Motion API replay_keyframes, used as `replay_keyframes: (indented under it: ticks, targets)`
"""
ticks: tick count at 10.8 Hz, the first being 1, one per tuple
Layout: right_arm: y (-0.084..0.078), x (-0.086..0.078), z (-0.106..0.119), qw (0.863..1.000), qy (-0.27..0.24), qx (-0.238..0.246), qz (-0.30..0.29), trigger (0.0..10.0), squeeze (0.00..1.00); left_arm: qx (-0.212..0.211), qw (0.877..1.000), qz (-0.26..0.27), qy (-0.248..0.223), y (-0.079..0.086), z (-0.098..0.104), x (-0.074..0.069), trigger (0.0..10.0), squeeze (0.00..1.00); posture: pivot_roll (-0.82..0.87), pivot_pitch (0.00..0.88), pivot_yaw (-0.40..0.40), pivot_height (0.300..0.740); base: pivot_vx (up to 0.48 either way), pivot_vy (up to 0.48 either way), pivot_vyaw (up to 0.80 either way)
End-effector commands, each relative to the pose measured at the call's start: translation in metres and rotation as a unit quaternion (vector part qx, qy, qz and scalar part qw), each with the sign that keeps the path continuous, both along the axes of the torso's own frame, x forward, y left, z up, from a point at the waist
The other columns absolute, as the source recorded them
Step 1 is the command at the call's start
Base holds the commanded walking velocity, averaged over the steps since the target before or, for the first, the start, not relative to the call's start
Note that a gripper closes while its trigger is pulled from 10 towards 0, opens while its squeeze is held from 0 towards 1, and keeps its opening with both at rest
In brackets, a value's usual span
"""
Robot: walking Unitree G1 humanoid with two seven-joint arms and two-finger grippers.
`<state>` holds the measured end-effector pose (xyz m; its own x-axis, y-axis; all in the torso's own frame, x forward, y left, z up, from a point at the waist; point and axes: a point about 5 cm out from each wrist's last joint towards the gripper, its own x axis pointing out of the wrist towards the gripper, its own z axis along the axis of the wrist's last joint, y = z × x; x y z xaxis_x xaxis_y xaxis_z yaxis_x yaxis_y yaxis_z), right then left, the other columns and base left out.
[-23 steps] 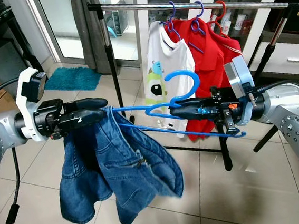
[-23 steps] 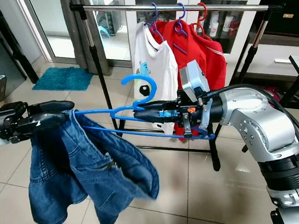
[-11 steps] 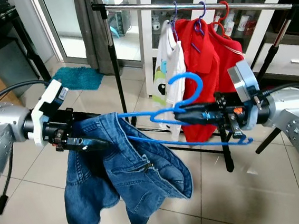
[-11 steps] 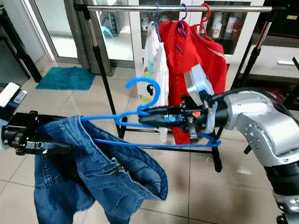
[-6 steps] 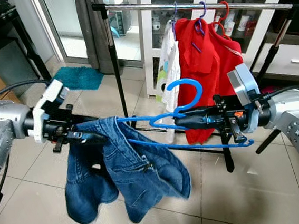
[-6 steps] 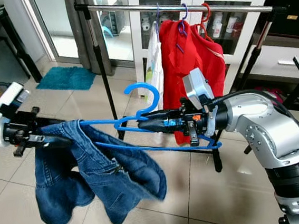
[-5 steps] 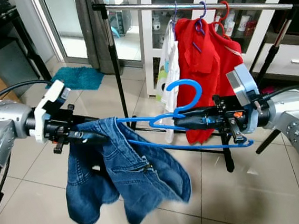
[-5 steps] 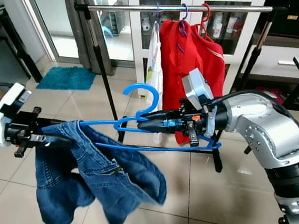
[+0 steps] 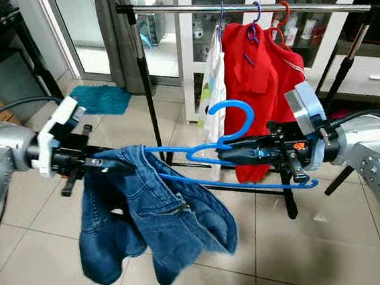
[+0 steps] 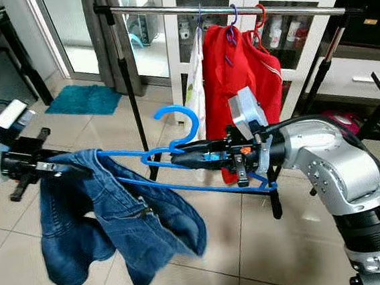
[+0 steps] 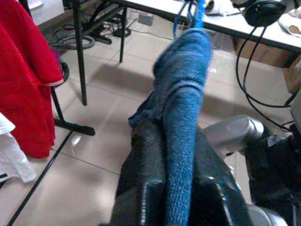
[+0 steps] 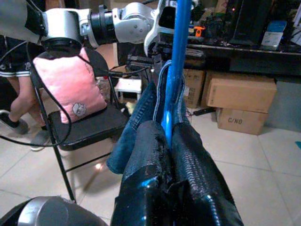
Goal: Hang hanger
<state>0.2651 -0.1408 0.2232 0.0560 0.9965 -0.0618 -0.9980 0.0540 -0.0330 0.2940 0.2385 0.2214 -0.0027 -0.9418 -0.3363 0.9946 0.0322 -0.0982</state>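
Note:
A blue plastic hanger [image 9: 234,121] is held level in front of the clothes rail [image 9: 244,7], its hook pointing up. Blue denim jeans [image 9: 150,214] hang over the hanger's left end. My right gripper [image 9: 223,156] is shut on the hanger just below the hook, and in the right wrist view its fingers [image 12: 188,160] pinch the blue bar [image 12: 178,56]. My left gripper [image 9: 123,166] is at the hanger's left end, shut on a fold of the jeans [image 11: 182,117] that runs between its fingers [image 11: 141,193].
On the rail's right half hang a white shirt [image 9: 213,93] and red garments [image 9: 261,82] on purple and red hangers. The rail's left post [image 9: 147,86] stands behind the hanger. A teal mat [image 9: 98,97] lies on the tiled floor. White cabinets stand behind.
My left gripper has sunk a little at the hanger's left end. The jeans swing below it. The right gripper keeps the hanger almost still.

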Motion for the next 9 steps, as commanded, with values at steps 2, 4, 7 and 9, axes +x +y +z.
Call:
replay_keyframes:
  ticks: [2, 4, 7, 9]
  targets:
    - [0.005, -0.004, 0.011, 0.999, -0.020, 0.011, 0.022, 0.0, 0.00, 0.000, 1.000, 0.021, 0.000, 0.016, 0.005, -0.007, 0.0, 0.00, 0.02, 0.032, 0.020, 0.740, 0.000, 0.000, 0.00]
    - [0.008, -0.004, 0.010, 0.999, -0.021, 0.013, 0.030, 0.0, 0.00, 0.000, 1.000, 0.022, 0.005, 0.020, 0.002, -0.013, 0.0, 0.00, 0.03, 0.031, 0.009, 0.740, 0.000, 0.000, 0.00]
    - [0.007, 0.000, 0.013, 0.999, -0.022, 0.022, 0.009, 10.0, 0.07, -0.016, 1.000, 0.008, 0.007, 0.011, 0.002, -0.015, 0.0, 0.00, 0.02, 0.020, 0.010, 0.740, 0.000, 0.000, 0.00]
    - [-0.002, 0.002, 0.014, 0.998, -0.009, 0.053, -0.038, 10.0, 1.00, -0.034, 0.999, 0.033, 0.004, 0.012, -0.002, -0.014, 0.0, 0.00, 0.01, 0.000, 0.017, 0.740, 0.000, 0.000, 0.00]
